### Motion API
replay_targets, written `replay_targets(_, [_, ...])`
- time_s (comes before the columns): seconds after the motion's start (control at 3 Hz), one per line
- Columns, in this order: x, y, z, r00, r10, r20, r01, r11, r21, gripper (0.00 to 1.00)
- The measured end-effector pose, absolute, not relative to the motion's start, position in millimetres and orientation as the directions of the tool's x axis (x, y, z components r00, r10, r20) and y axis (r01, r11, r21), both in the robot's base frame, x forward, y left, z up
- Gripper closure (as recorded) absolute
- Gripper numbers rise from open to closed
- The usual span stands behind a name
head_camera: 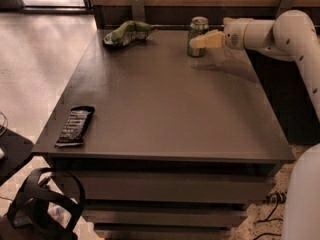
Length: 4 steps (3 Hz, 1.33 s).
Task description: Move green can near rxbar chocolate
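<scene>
The green can (198,30) stands upright at the far edge of the dark table (165,104), right of centre. My gripper (197,41) reaches in from the right on a white arm, and its pale fingers (207,39) lie across the can's right and lower side. The rxbar chocolate (75,125), a black wrapper with pale lettering, lies flat at the near left corner of the table, far from the can.
A green-and-white snack bag (126,32) lies at the far left of the table. A dark wall with metal brackets runs behind the table. A black stand (42,209) sits on the floor at the near left. Cables lie on the floor at the right.
</scene>
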<state>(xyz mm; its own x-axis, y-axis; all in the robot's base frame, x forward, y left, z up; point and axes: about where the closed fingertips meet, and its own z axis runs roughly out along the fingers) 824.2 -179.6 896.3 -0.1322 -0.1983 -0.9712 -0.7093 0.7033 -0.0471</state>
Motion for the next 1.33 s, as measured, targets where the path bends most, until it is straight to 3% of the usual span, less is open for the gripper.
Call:
replay_targets(0.67, [842,-168,886,-0.117,-0.147,-0.982,-0.705,0.709,-0.022,0.0])
replay_targets(1.33, [843,-161,883,-0.119,-0.147,-0.982,-0.711,0.703,-0.019,0.4])
